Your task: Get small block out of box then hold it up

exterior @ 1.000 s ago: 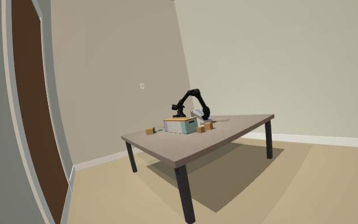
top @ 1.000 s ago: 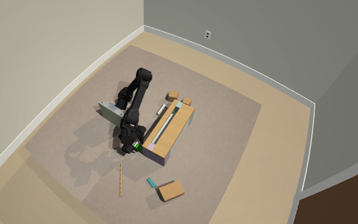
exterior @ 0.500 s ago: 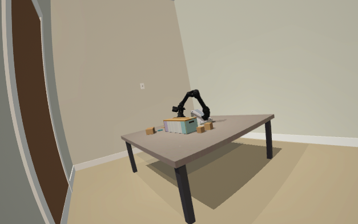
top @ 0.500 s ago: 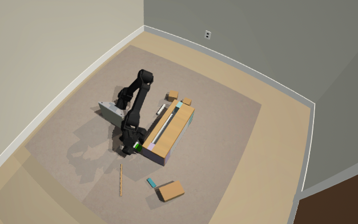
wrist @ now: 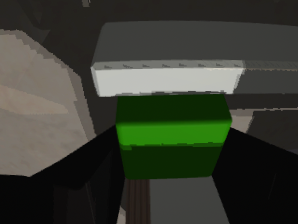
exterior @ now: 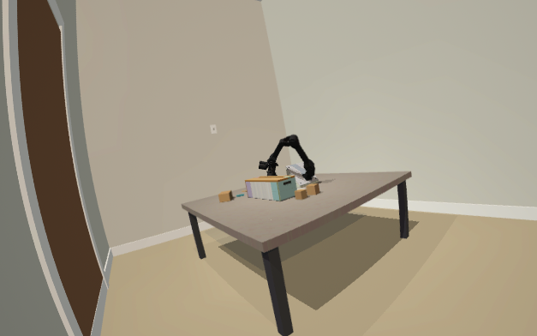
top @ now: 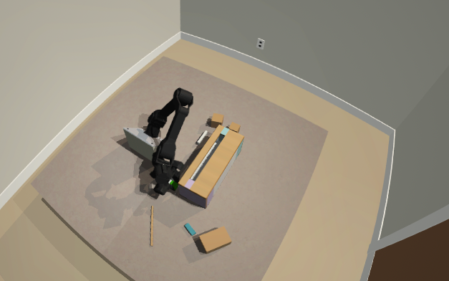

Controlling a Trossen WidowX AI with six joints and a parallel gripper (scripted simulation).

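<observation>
The claw (top: 174, 185) (wrist: 165, 132) is narrowed around the green block (top: 173, 184) (wrist: 173, 134), a finger at each side, presumably to lift it; the block lies outside the box (top: 222, 152) (exterior: 265, 189), near its lavender end. Firm grip cannot be confirmed.

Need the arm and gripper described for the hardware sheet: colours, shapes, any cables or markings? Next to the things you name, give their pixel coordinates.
The single jointed arm (top: 175, 130) (exterior: 304, 155) is black throughout, with chunky, rounded joint housings and slimmer links. Its parallel-jaw gripper (wrist: 165, 132) is black too, with two broad, dark fingers that look smooth, angular and tapering. I can make out no cables, sleeves or markings on either at this resolution.
</observation>
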